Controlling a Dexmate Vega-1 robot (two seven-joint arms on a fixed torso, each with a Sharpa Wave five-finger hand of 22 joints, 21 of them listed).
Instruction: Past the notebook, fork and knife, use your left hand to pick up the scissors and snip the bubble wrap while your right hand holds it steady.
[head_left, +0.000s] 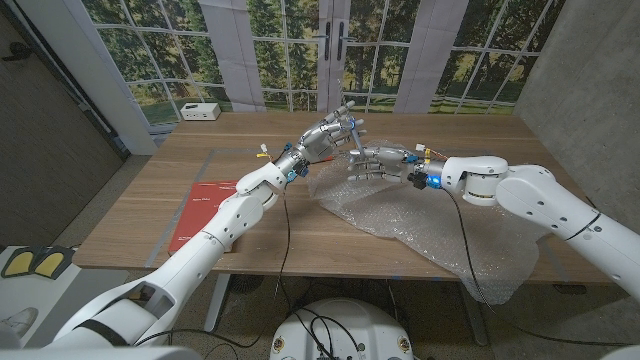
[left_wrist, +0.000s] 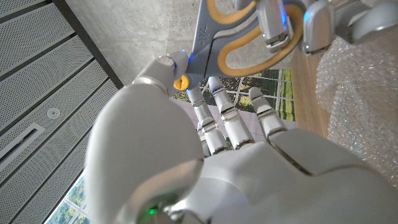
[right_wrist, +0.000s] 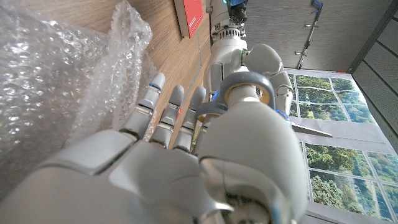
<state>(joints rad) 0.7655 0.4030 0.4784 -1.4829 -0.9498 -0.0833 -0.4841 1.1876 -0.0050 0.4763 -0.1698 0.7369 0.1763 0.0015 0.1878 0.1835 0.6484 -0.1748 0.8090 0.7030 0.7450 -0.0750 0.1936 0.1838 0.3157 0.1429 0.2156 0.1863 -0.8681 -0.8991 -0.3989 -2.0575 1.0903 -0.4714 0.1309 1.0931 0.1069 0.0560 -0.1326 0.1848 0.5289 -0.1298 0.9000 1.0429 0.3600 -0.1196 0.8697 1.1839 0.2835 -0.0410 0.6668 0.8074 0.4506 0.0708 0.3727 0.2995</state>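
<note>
wooden table, concrete wall, forest-print windows

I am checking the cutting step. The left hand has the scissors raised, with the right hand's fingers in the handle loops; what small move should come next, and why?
Probably lower the scissors toward the bubble wrap edge. The left hand holds them above the table, and the right hand has its fingers in the handle loops, so the blades seem not yet at the sheet.

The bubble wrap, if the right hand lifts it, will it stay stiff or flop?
Probably flop: the bubble wrap lies crumpled and droops over the table edge. It looks thin and clear, so likely very light, and may slide on the wood.
</note>
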